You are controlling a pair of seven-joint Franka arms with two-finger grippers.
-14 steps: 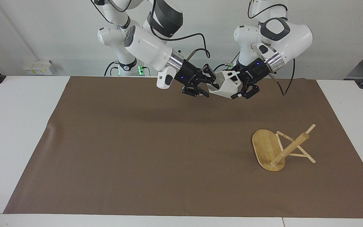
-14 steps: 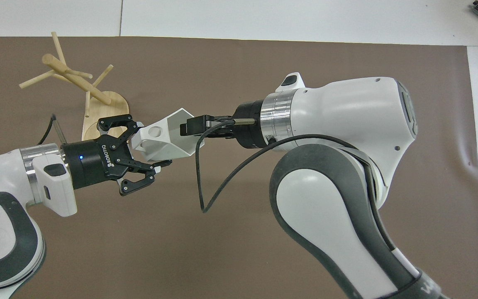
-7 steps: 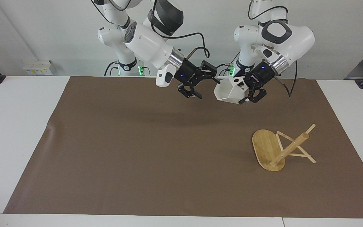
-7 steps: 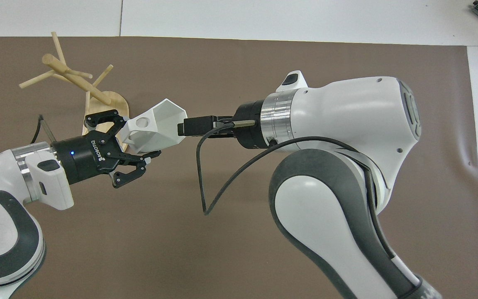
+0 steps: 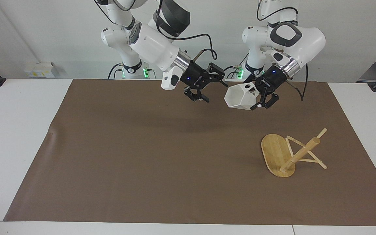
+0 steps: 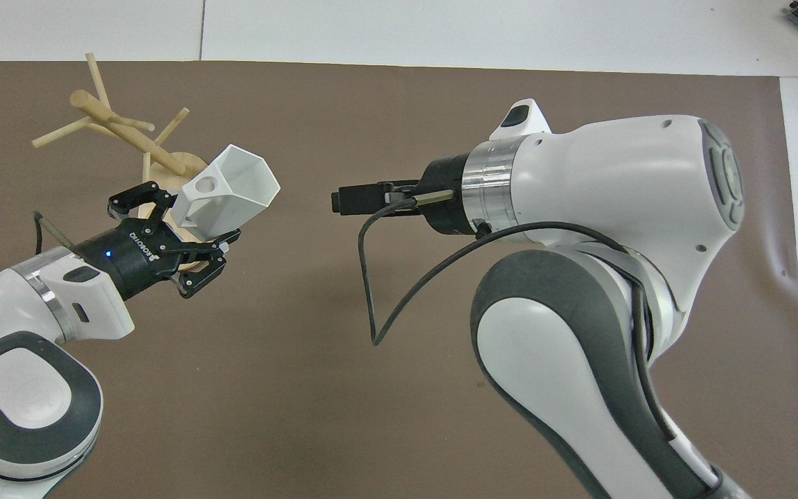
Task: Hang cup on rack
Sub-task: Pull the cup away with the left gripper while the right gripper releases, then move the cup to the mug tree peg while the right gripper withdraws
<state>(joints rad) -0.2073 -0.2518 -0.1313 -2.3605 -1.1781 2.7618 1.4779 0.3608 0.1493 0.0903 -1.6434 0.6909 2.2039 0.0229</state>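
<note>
The white faceted cup (image 5: 238, 96) is up in the air, mouth turned toward the table's middle, its pierced handle at the gripper. My left gripper (image 5: 256, 98) is shut on it at the handle side. In the overhead view the cup (image 6: 236, 187) and left gripper (image 6: 194, 232) cover part of the rack's base. The bamboo rack (image 5: 300, 153) stands on the mat toward the left arm's end, well below the cup; its post (image 6: 122, 132) is upright. My right gripper (image 5: 212, 87) is open and empty, in the air beside the cup, over the mat's middle (image 6: 343, 201).
A brown mat (image 5: 142, 156) covers most of the white table (image 5: 18, 137). A black cable (image 6: 371, 291) loops down from the right wrist. Nothing else lies on the mat.
The right gripper has let go of the cup and drawn back. The left gripper has carried the cup toward the left arm's end of the table and turned it.
</note>
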